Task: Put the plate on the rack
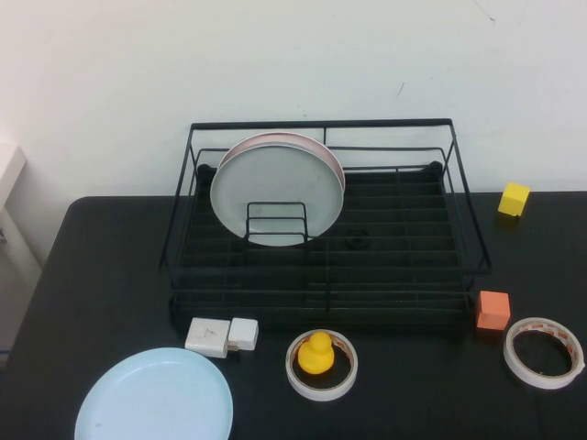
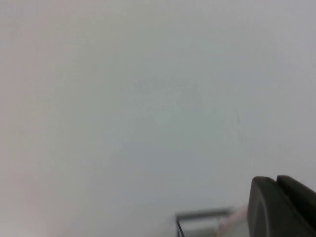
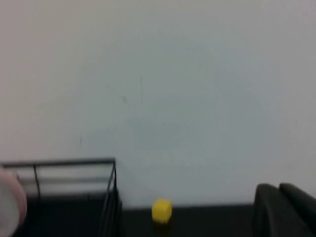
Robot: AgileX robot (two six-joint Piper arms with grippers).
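Note:
The light blue plate (image 1: pixel 154 399) lies flat on the black table at the front left. The black wire rack (image 1: pixel 321 295) stands at the middle back. A pale grey-white plate (image 1: pixel 275 188) stands upright in it against the wire loop divider, with a pink-rimmed plate (image 1: pixel 336 165) just behind it. Neither arm shows in the high view. My left gripper (image 2: pixel 276 180) is shut and empty, held high and facing the wall, with a rack corner (image 2: pixel 202 215) below it. My right gripper (image 3: pixel 279 187) is shut and empty, also raised, with the rack's rail (image 3: pixel 59 163) off to one side.
Two small white boxes (image 1: pixel 220 335) lie in front of the rack. A tape ring (image 1: pixel 321 383) holds a yellow duck (image 1: pixel 317 354). An orange cube (image 1: pixel 492 310) and a tape roll (image 1: pixel 543 353) sit at the right. A yellow cube (image 1: pixel 514 199) sits at the back right and shows in the right wrist view (image 3: pixel 161 210).

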